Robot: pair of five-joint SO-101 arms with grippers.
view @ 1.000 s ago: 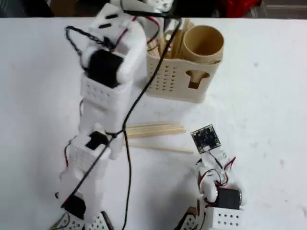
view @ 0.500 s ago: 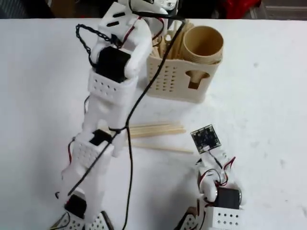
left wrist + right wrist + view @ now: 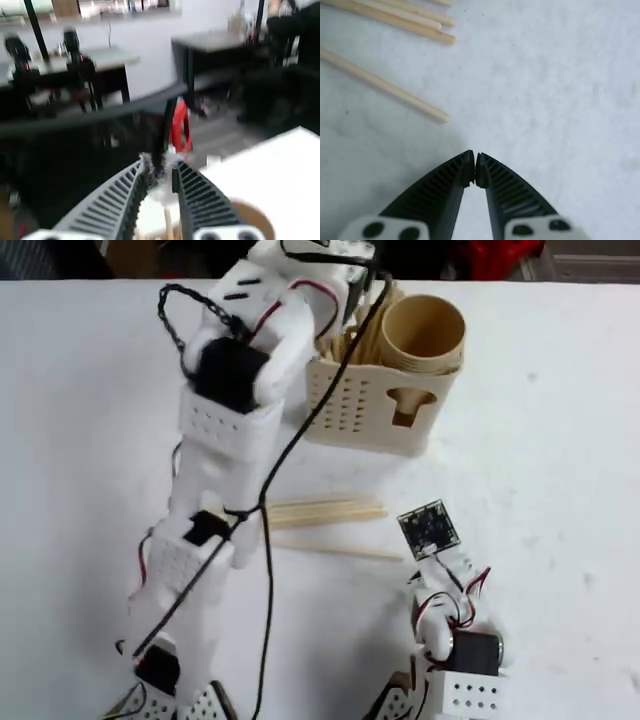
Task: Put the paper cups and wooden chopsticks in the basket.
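Note:
A cream basket [image 3: 370,410] stands at the back of the table, with nested paper cups [image 3: 425,332] and several wooden chopsticks [image 3: 350,335] inside it. More chopsticks [image 3: 325,510] lie on the table in front of it, and a single one [image 3: 335,548] lies nearer. My left arm [image 3: 235,380] stretches over the basket's left end. My left gripper [image 3: 159,164] hangs open above it, with a chopstick tip [image 3: 167,222] and a cup rim [image 3: 257,217] showing below. My right gripper [image 3: 474,170] is shut over bare table, just short of the single chopstick [image 3: 385,85] and the bundle [image 3: 405,17].
My right arm [image 3: 450,640] sits low at the table's front edge. A black cable [image 3: 270,540] runs along the left arm and across the table. White table lies open to the right of the basket and at the far left.
My left arm has shifted slightly to the right, its gripper still at the basket. The right arm and the chopsticks on the table have stayed put.

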